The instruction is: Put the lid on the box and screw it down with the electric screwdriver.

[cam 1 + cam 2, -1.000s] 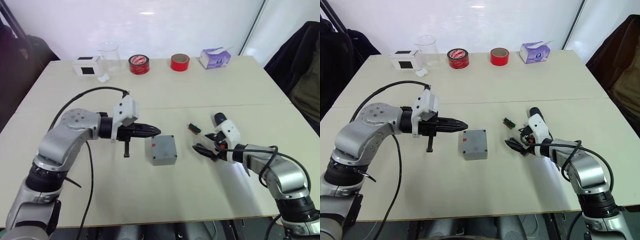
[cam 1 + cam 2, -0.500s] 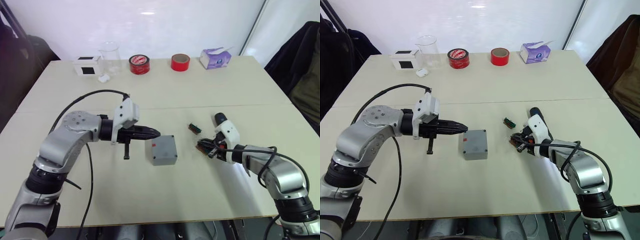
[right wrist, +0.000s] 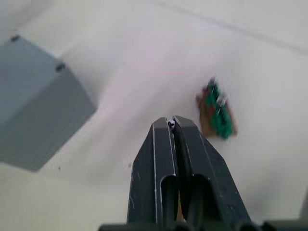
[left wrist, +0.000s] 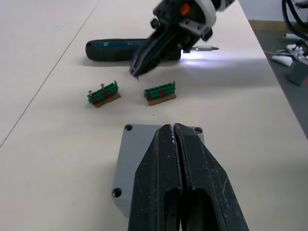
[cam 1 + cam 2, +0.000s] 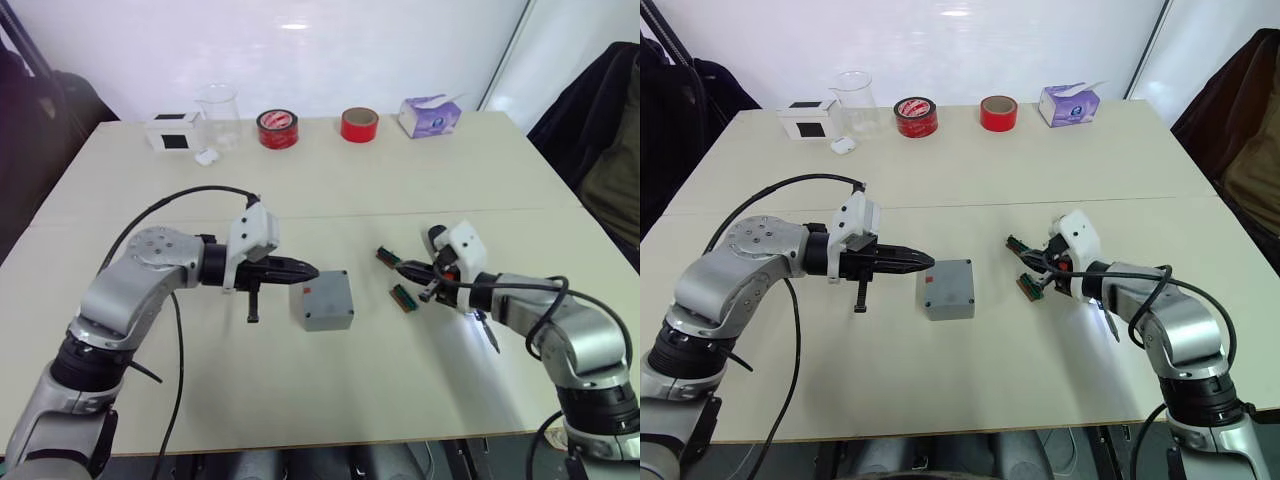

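A pale tabletop (image 5: 330,190) spreads across the frame under the robot's two arms. Near the centre sits the box (image 5: 323,299), a small grey metal enclosure with its lid (image 4: 130,154) already resting flat on top, screw holes showing at the corners and a small red mark on the upper face. Just left of it, the left gripper (image 5: 306,268) points at the box's upper left corner, its two black fingers pressed together with nothing between them; whether the tips touch the box cannot be told. At centre right of the frame, the right gripper (image 5: 412,271) is held above the table, its fingers closed on a small screw at the tips. Two small green-brown terminal blocks lie near its tip: one (image 5: 388,257) toward the upper left of it, the other (image 5: 402,297) just below it on the table. The electric screwdriver (image 4: 126,48), a fat black cylinder, lies on its side behind the right gripper, its thin metal bit (image 5: 489,335) pointing toward the lower right with a white glow beside it. Along the table's far edge, at the top of the frame, stand a white box with a black face (image 5: 172,133), a clear beaker (image 5: 218,115), two red tape rolls (image 5: 278,128) (image 5: 359,125) and a tissue pack (image 5: 430,115).
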Tool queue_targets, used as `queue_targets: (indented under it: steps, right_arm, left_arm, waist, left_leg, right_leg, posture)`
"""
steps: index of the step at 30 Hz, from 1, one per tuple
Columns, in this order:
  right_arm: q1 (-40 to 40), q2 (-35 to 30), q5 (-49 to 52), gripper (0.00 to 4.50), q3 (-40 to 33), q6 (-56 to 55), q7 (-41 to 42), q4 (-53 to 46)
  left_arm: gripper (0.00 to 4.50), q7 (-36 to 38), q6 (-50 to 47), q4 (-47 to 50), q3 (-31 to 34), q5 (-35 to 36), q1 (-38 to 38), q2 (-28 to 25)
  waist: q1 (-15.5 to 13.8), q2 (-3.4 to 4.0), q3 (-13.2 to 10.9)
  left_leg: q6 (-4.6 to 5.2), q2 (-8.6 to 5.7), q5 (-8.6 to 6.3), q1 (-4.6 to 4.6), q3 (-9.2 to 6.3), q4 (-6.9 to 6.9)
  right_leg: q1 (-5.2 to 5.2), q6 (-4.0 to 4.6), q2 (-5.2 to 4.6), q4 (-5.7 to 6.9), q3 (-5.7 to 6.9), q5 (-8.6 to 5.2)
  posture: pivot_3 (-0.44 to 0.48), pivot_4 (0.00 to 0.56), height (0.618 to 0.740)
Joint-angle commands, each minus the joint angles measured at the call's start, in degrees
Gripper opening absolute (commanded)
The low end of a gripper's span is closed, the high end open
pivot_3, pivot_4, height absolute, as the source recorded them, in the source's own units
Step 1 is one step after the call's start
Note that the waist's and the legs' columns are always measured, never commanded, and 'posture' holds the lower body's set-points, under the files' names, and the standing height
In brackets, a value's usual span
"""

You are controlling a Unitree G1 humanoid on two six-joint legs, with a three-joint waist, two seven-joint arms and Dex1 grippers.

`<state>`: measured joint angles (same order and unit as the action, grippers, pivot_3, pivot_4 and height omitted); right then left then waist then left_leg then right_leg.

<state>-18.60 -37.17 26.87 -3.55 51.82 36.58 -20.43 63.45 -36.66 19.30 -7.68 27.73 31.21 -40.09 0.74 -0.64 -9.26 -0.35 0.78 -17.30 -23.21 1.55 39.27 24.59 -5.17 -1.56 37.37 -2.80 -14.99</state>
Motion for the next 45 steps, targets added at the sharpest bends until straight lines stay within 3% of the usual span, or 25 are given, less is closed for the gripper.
queue_targets:
  steps: [1,10,20,45]
  right_arm:
    - [-2.31,-0.93,1.55,0.04,-0.63,1.08,0.34,-2.84]
    - [-12.44,4.18,5.49,0.04,5.28,6.08,0.01,-4.24]
    - [-13.41,5.22,3.46,0.04,12.01,4.22,0.90,-1.42]
    - [-11.24,3.21,-2.63,0.04,15.55,-0.07,4.49,3.53]
  left_arm:
    - [0.00,-0.56,1.18,0.98,1.04,0.01,-0.14,-0.46]
    - [0.00,-1.34,1.17,1.57,2.00,-0.28,-2.01,-1.87]
    - [0.00,-3.03,0.82,2.96,2.42,0.17,-3.83,-2.98]
    - [0.00,-4.25,0.91,3.75,1.78,0.14,-4.05,-2.70]
  waist:
    - [-0.07,0.00,0.00]
    - [0.23,0.00,0.00]
    - [0.06,0.00,0.00]
    - [0.05,0.00,0.00]
  left_leg:
    - [0.00,0.00,0.00,0.00,0.00,0.00]
    - [0.00,0.06,0.00,0.02,-0.03,-0.02]
    - [0.00,-0.05,0.00,-0.04,0.00,0.02]
    - [0.00,-0.04,0.00,-0.03,-0.01,0.01]
  right_leg:
    - [0.00,0.00,0.00,0.00,0.00,0.00]
    - [0.01,0.01,0.05,0.03,0.02,0.00]
    - [0.01,0.00,-0.11,-0.01,0.03,0.00]
    - [0.01,0.00,-0.09,0.00,0.03,0.00]
  posture:
    - [0.000,0.150,0.740]
    - [0.000,0.150,0.740]
    - [0.000,0.150,0.740]
    - [0.000,0.150,0.740]
